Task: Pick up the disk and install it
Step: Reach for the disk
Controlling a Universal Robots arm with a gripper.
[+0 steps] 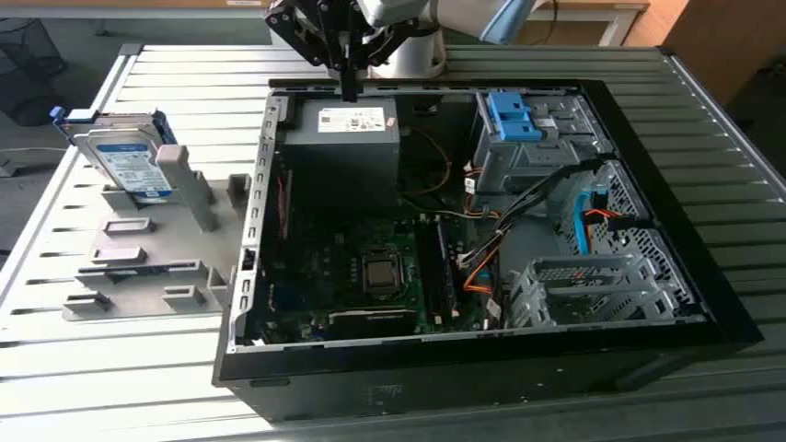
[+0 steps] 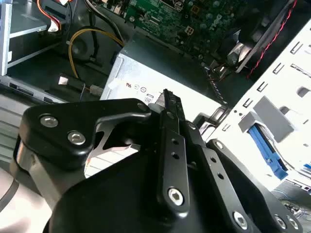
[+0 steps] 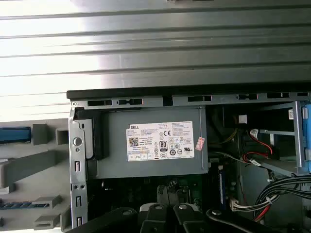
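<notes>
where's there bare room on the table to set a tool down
Bare ribbed table in the exterior view's lower left, between grey fixture and table edge; also beyond the disk, beside the case. Crowded inside the case: cables, cages, power supply.

The worktop (image 1: 135, 368) was a grey metal table of long ribbed slats running across the exterior view from left to right. In the first wrist view the slats (image 3: 146, 48) caught strong light and glared almost white. Beyond the worktop's far edge lay a grey floor (image 1: 92, 32). Off the far corner at the exterior view's left stood a dark wire basket (image 1: 25, 69). Past the far corner at its right stood pale wooden furniture (image 1: 602, 14) and a brown wooden panel (image 1: 724, 41).
</notes>
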